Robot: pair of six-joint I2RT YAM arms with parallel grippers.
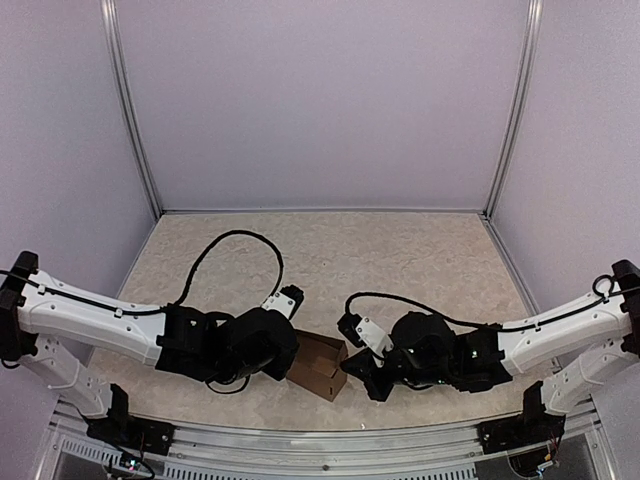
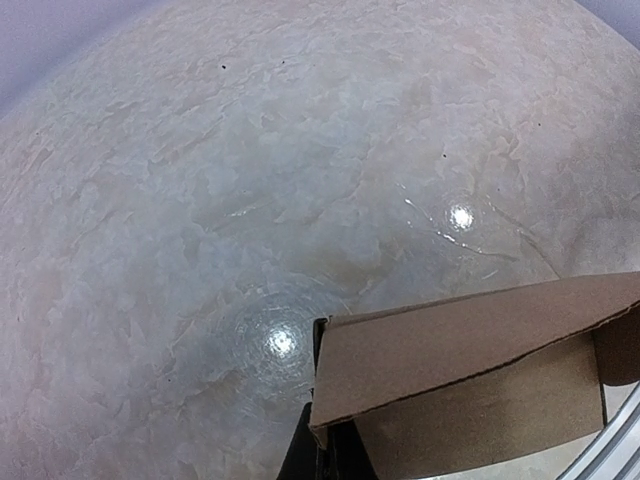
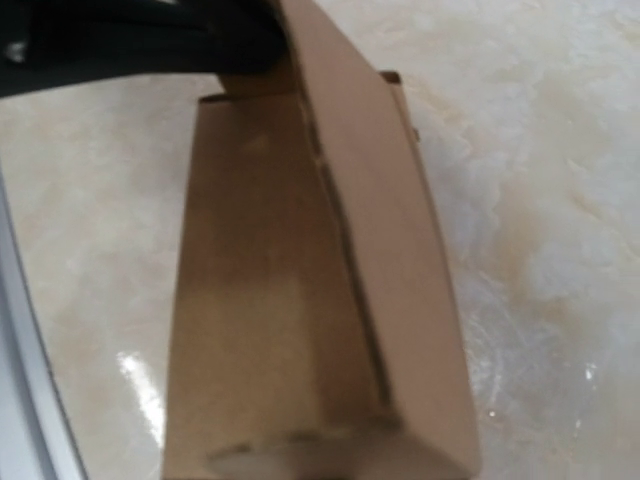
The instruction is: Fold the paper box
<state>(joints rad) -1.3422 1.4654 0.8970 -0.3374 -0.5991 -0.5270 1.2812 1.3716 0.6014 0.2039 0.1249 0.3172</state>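
The paper box [image 1: 320, 368] is plain brown cardboard, partly formed, and sits near the table's front edge between both arms. My left gripper [image 1: 297, 360] meets its left side. In the left wrist view the black fingers [image 2: 322, 435] are shut on a corner of the box [image 2: 470, 370] wall, below a raised flap. My right gripper [image 1: 352, 368] touches the box's right end. The box [image 3: 300, 280] fills the right wrist view, reaching down over the jaws, so the fingers are hidden under the cardboard. The left arm's black body [image 3: 130, 40] shows beyond the box.
A metal rail [image 1: 320, 440] runs along the near table edge just in front of the box, seen also as a rail [image 3: 20, 380] in the right wrist view. Black cables [image 1: 240, 250] loop over the marbled tabletop [image 1: 400, 260]. Pale walls close the back and sides.
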